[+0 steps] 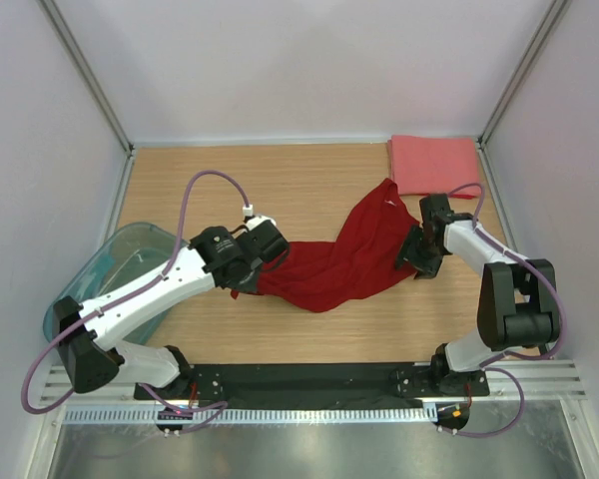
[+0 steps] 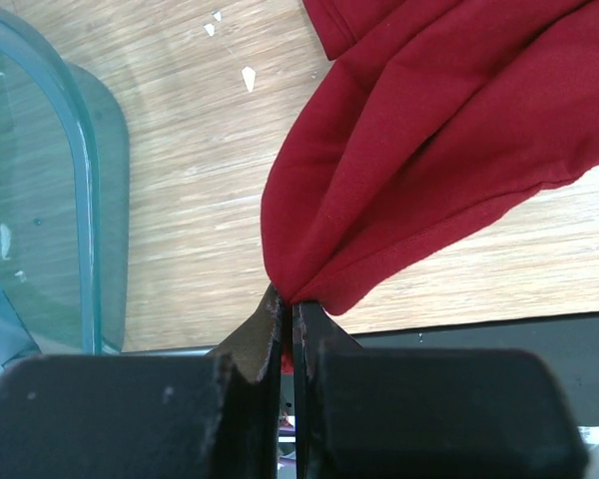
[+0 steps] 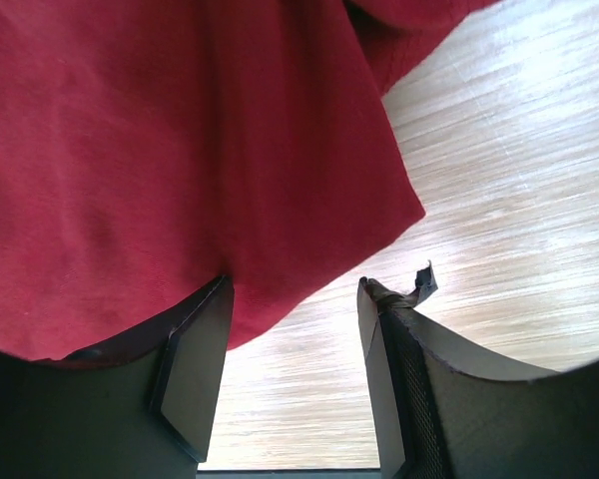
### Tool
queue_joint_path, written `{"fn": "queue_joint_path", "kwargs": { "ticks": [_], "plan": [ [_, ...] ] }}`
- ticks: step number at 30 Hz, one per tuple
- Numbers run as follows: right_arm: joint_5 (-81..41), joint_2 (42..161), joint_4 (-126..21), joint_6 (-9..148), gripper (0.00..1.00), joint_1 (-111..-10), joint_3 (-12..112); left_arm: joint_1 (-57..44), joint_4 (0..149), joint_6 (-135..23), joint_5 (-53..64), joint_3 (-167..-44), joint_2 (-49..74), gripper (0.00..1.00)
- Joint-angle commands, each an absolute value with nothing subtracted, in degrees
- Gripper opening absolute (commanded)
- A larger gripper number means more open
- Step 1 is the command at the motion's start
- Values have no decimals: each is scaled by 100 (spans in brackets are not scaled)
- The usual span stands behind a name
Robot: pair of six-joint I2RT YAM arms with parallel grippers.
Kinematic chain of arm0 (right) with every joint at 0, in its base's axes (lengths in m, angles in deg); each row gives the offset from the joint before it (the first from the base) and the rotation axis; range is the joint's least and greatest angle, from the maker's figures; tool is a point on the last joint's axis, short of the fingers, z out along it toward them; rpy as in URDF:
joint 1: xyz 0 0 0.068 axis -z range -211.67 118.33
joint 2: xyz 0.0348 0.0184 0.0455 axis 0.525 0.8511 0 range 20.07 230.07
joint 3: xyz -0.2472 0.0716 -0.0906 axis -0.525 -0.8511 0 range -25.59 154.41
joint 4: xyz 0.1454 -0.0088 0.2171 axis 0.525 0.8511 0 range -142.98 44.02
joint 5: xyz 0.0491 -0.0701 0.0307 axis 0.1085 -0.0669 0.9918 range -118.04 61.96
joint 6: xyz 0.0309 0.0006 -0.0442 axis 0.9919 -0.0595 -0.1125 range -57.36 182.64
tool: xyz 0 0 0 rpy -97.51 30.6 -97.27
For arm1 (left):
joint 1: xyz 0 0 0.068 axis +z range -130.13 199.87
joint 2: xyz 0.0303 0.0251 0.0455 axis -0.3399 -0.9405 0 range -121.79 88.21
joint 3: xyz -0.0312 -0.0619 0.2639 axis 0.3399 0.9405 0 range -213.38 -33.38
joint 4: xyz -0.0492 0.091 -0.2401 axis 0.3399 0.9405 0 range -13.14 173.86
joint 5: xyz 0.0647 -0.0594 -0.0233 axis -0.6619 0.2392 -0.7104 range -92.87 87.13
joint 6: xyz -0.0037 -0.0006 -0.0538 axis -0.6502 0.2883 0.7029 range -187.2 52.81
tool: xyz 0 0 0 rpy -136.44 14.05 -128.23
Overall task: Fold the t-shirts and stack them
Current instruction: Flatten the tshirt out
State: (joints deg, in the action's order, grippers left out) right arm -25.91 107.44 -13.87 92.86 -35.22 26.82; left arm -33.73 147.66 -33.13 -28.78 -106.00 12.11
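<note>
- Wooden table (image 1: 309,170): carries everything listed below.
- Dark red t-shirt (image 1: 349,254): unfolded and bunched, stretched across the middle of the table between the two grippers. Its far end lies just beside the pink shirt's near corner; whether they touch cannot be told.
- Translucent teal bin (image 1: 120,249): at the table's near left edge. The left arm crosses over it in the overhead view and hides much of its inside. The left wrist view shows its rim and wood grain through the wall.
- Salmon-pink t-shirt (image 1: 434,165): folded to a rectangle in the far right corner, seen only from overhead.
- Left gripper (image 2: 288,309): jaws pinched tight on a gathered fold of the red shirt's edge.
- Right gripper (image 3: 290,339): jaws apart, with bare wood in the gap; the red cloth lies beneath one finger (image 3: 195,379).
- White flecks (image 2: 248,78): on the wood, left wrist view only.
</note>
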Motion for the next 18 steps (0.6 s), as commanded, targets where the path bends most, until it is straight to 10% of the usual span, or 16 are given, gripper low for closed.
{"fn": "queue_joint_path", "kwargs": {
  "ticks": [1,4,8,18],
  "plan": [
    [-2593,10681,-1606,9410,59,-3501,2662,-3374,14611,-3450,-2950,-10589,1376,0],
    [-2567,10822,-1834,9419,54,-3501,2470,-3374,14568,-3494,-3029,-10624,1446,0],
    [-2619,10525,-1294,9384,1,-3501,2635,-3374,14603,-3424,-3319,-10694,1578,0],
    [-1707,9696,-344,10146,1,-4219,3418,-3374,14497,-3274,-3310,-10519,1833,0]
  ]
}}
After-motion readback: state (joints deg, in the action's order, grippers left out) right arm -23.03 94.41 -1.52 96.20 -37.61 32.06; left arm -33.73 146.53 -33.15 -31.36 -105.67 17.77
